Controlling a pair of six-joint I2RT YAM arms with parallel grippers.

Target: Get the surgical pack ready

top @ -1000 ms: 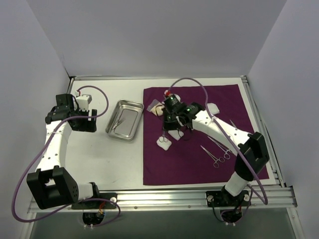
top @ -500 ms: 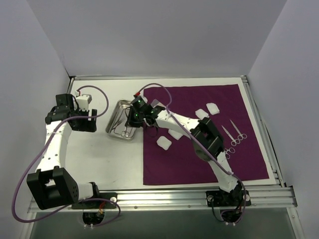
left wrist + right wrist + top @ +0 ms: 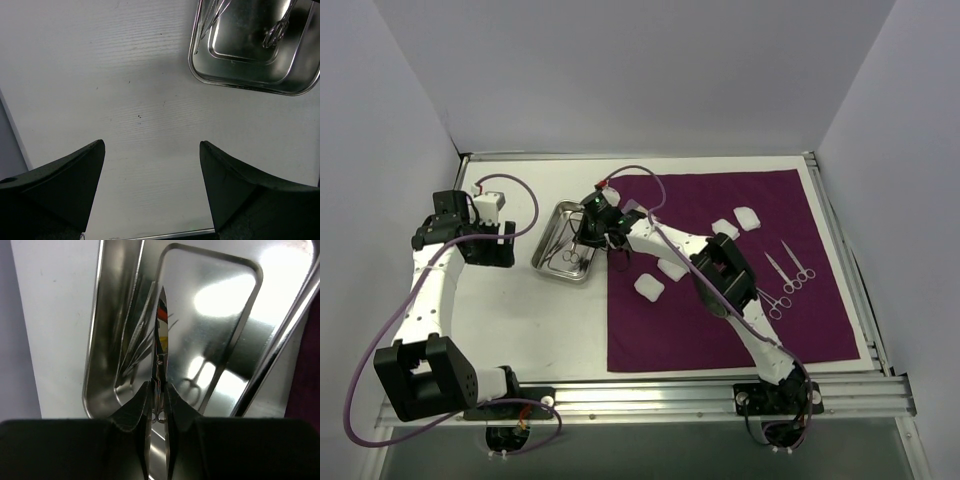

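Note:
The steel tray (image 3: 556,232) lies on the white table left of the dark purple cloth (image 3: 720,320). My right gripper (image 3: 582,238) hangs over the tray, shut on a thin scissor-like instrument (image 3: 161,335) whose ring handles point into the tray (image 3: 225,305). Another instrument (image 3: 134,340) lies along the tray's left wall. My left gripper (image 3: 152,150) is open over bare table, with the tray (image 3: 240,55) ahead to its right. Three instruments (image 3: 788,270) and several white gauze pads (image 3: 648,287) rest on the cloth.
My right arm (image 3: 720,265) stretches diagonally across the cloth's left half. White walls close in the table at the back and sides. A metal rail (image 3: 650,400) runs along the near edge. My left arm (image 3: 425,290) stands by the left wall.
My right gripper has swung left from the cloth to above the tray, carrying the instrument. It has shifted a little in the last half second. The left arm has not moved.

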